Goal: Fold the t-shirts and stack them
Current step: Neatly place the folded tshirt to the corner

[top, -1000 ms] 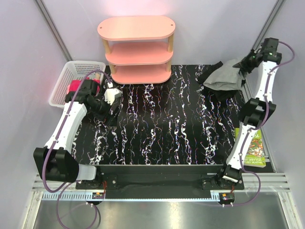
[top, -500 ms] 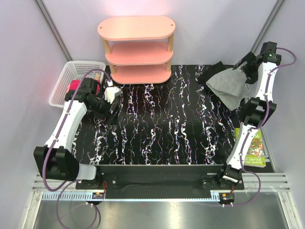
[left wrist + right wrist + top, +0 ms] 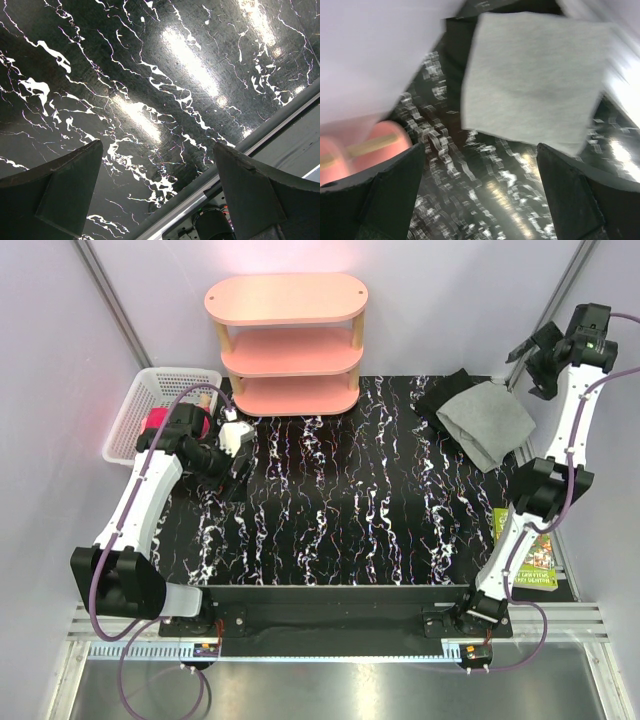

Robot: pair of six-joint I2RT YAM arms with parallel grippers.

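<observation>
A folded grey t-shirt (image 3: 488, 421) (image 3: 535, 75) lies at the table's far right, on top of a black t-shirt (image 3: 443, 396). High above and to the right of them hangs my right gripper (image 3: 522, 361) (image 3: 480, 195), open and empty. A magenta-pink t-shirt (image 3: 162, 420) sits bundled in the white basket (image 3: 135, 405) at the far left. My left gripper (image 3: 240, 472) (image 3: 157, 192) hovers well above the bare marbled table (image 3: 150, 90) near the basket, its jaws wide apart with nothing between them.
A pink three-tier shelf (image 3: 290, 345) stands at the back centre. A green-covered book (image 3: 535, 550) lies at the right edge beside the right arm. The table's near metal edge (image 3: 240, 165) shows in the left wrist view.
My right gripper opened and let go of the grey t-shirt, which dropped flat onto the black one. The gripper then rose up and to the right. The left arm stayed put.
</observation>
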